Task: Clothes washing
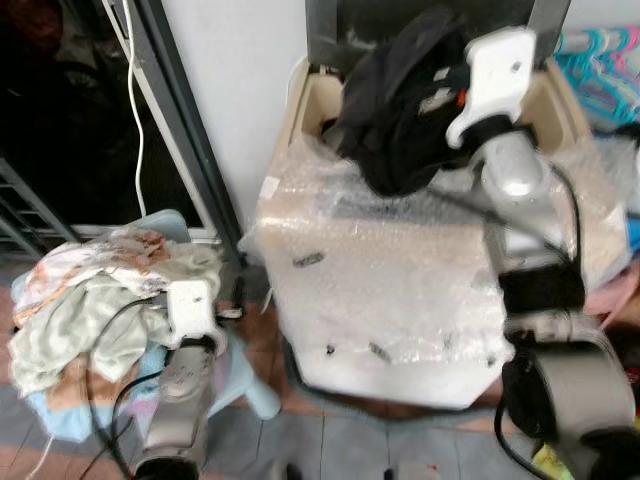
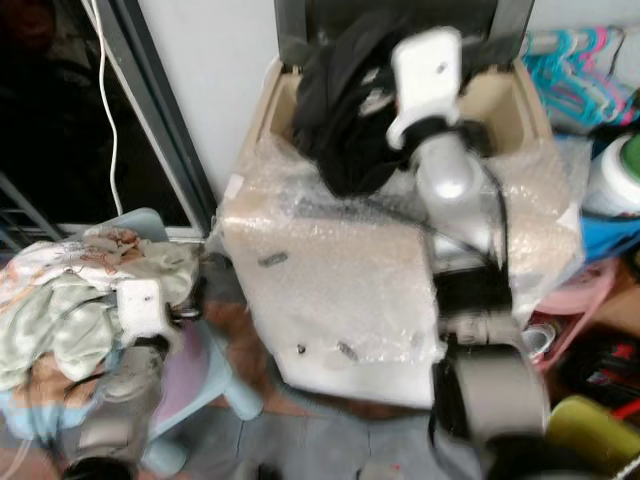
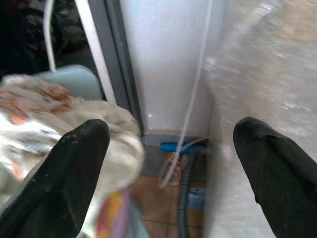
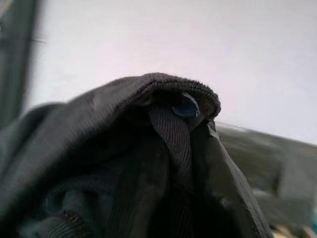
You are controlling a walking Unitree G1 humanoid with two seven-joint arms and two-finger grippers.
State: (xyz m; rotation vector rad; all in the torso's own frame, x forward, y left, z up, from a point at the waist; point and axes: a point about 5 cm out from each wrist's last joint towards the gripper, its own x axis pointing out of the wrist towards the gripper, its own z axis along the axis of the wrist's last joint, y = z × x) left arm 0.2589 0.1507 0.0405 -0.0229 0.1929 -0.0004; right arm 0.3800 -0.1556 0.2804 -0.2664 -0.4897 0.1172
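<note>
A black garment [image 1: 400,110] hangs bunched over the open top of a cream washing machine [image 1: 400,290] wrapped in bubble wrap. My right gripper [image 1: 437,98] is raised above the tub rim [image 1: 310,100], shut on that garment, whose dark fabric [image 4: 148,163] covers the fingers in the right wrist view. My left gripper [image 3: 171,134] is low on the left, open, its black fingers [image 3: 79,148] wide apart and holding nothing. It sits beside a pile of pale and patterned clothes [image 1: 100,300] heaped on a light blue chair [image 1: 250,390].
A dark doorway with a black frame [image 1: 190,150] and a hanging white cable [image 1: 135,100] lies behind the chair. Coloured hangers [image 1: 605,60], a white bottle [image 2: 620,175] and clutter crowd the machine's right side. A hose [image 3: 185,198] runs in the gap by the wall.
</note>
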